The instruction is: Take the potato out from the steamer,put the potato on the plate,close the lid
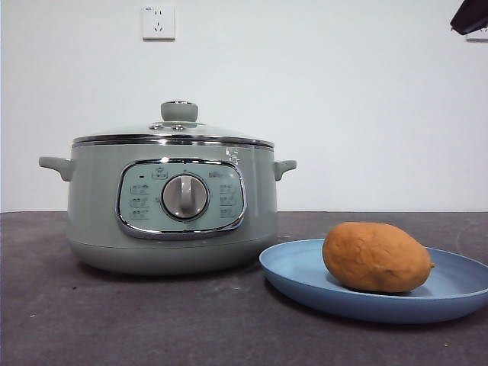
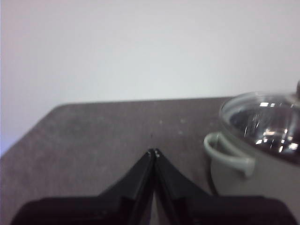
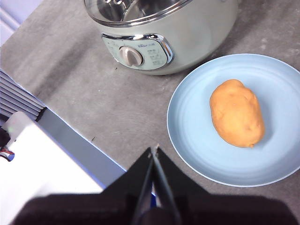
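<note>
right now, closest to you in the front view, the plate [image 1: 305, 286] sits on the dark grey table [image 1: 114, 320], low and to the right, and the potato [image 1: 376, 257] lies on it, on its side, with its tapered end pointing right. you can see the same from the right wrist view: the potato [image 3: 236, 112] rests inside the plate [image 3: 197, 126], a little off its middle, touching nothing but the plate.

just behind and to the left of the plate stands the steamer [image 1: 171, 206], its control panel and silver dial [image 1: 184, 197] facing you. the plate's rim comes very near the steamer's base; you cannot tell from these views whether they touch. the lid [image 1: 175, 131] is on the steamer, seated level on the rim, knob upright in the middle.

your right gripper [image 3: 154, 150] hangs above the table's near edge, beside the plate and well clear of the potato, its two jaws pressed together and holding nothing. your left gripper [image 2: 154, 152] hovers over bare table on the steamer's handle side, apart from the handle [image 2: 225, 152], its jaws also pressed tip to tip, empty.

farther back, a white wall [image 1: 343, 91] carries a power socket [image 1: 158, 22], and a black arm tip [image 1: 469, 17] shows at the top right corner.
</note>
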Action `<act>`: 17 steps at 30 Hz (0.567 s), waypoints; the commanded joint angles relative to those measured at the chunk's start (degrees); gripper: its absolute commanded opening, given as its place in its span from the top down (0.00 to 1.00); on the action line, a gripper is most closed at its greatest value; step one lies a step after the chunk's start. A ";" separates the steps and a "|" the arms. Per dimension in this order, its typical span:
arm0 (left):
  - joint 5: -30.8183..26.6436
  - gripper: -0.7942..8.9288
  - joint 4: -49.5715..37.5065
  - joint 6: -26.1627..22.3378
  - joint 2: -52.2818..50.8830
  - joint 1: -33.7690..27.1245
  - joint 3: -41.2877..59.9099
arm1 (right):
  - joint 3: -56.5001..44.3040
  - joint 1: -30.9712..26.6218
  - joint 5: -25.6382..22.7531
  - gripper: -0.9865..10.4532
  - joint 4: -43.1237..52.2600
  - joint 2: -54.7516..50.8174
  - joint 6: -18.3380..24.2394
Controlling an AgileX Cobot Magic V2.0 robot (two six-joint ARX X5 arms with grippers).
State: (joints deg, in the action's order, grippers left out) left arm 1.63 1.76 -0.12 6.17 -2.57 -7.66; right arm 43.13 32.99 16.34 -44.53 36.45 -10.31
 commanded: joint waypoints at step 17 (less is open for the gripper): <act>0.09 0.92 8.94 1.68 -6.10 -0.15 7.50 | 0.22 0.07 -0.15 0.91 0.26 -0.11 -0.33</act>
State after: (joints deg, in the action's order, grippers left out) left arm 1.65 10.11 1.15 0.27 -2.57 -1.04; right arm 43.13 32.99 16.34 -44.56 36.45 -10.33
